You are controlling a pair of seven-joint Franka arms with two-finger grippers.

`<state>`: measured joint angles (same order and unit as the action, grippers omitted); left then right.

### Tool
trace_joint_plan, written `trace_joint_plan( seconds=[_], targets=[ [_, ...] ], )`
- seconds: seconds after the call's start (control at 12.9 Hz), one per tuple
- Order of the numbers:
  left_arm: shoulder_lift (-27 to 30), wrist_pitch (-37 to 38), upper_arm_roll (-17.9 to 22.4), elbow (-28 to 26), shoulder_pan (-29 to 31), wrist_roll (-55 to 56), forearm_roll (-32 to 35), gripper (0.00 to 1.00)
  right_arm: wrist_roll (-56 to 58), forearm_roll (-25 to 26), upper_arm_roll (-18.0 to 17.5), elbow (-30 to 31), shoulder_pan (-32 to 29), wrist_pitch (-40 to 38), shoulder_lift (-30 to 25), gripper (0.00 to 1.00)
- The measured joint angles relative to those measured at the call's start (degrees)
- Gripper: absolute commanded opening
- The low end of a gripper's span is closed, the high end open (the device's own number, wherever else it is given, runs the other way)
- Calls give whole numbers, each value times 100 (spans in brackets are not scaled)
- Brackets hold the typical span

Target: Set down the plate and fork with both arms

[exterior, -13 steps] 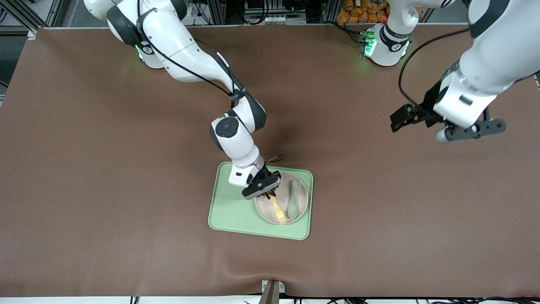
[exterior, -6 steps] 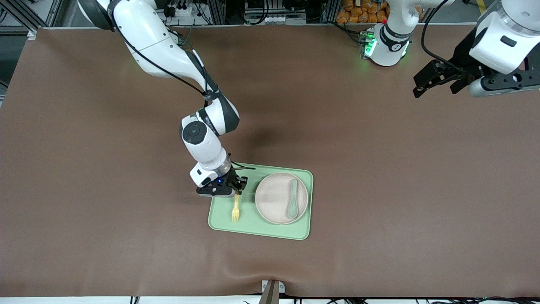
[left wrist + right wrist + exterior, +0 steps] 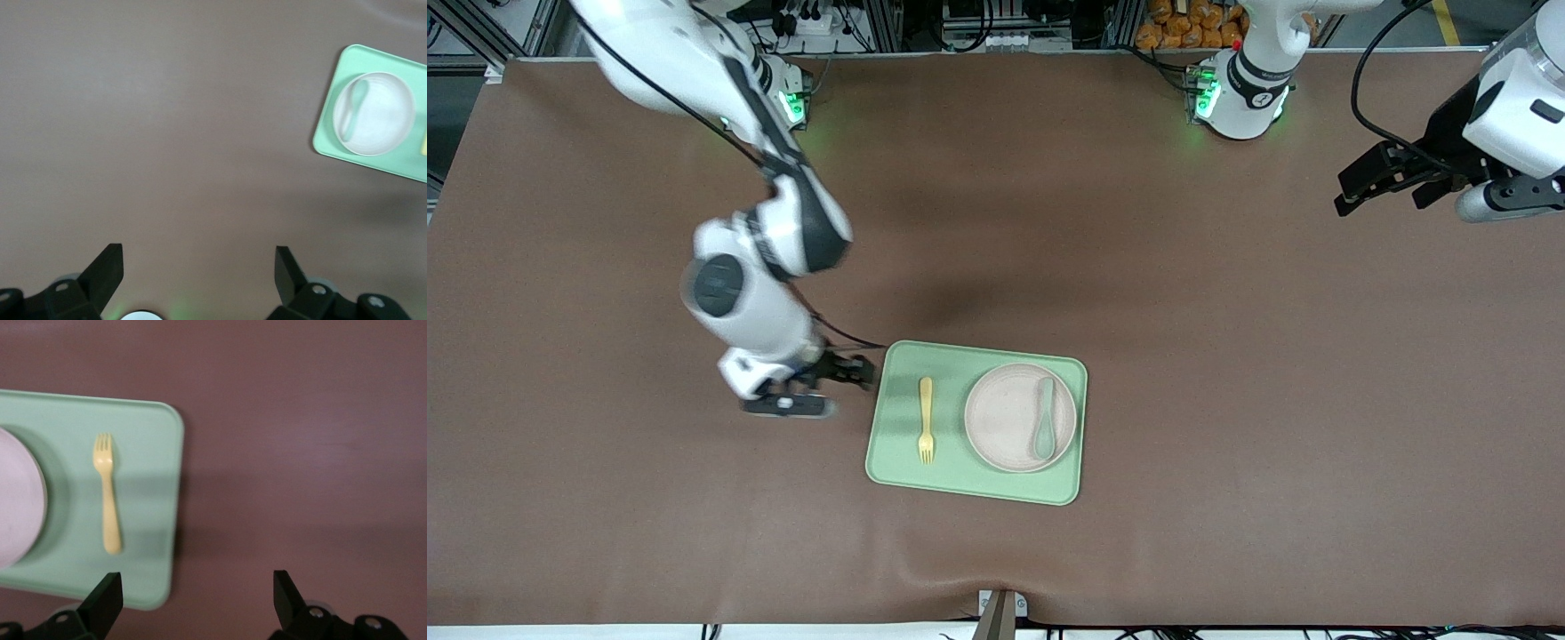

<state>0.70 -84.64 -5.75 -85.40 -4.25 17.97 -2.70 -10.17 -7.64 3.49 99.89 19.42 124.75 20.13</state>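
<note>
The speckled beige-pink plate point(image 3: 1005, 418) lies in the green tray point(image 3: 898, 467), on the part toward the left arm's end. The pale-yellow fork point(image 3: 926, 432) lies flat in the tray beside the plate, toward the right arm's end. The right wrist view shows the fork point(image 3: 107, 493), the tray point(image 3: 153, 453) and the plate's edge point(image 3: 17, 507). My right gripper point(image 3: 787, 406) is open and empty, over the table just off the tray's edge point(image 3: 197, 590). My left gripper point(image 3: 1507, 200) is open and empty, high over the left arm's end of the table point(image 3: 199, 267).
A grey-green spoon point(image 3: 1043, 418) lies on the plate. The left wrist view shows the tray point(image 3: 327, 143), plate point(image 3: 383, 113) and spoon point(image 3: 351, 110) from a distance. Brown mat point(image 3: 1227, 356) covers the table around the tray.
My right gripper carried the fork off the plate, set it on the tray, let go and moved off toward its own end. My left arm drew back toward its end.
</note>
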Motion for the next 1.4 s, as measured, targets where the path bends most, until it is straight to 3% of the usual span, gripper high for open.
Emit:
trace_joint_plan(
  seconds=[0.23,0.39,0.62,1.4],
  targets=[
    [22,8,-11,-68,-11,-4,190,100,1843,245,17,490,-1295,-1961,-1913,100],
    [53,10,-13,-121,-12,-21,267,100,2151,620,19,367,-1785,-2846,-2651,100],
    [118,-66,0,-277,-8,-231,352,100,1487,684,-55,-6,-1819,-3504,-2782,100],
    [223,-370,217,-512,3,-566,359,100,1145,686,-94,-133,-1823,-3618,-2619,100]
  ],
)
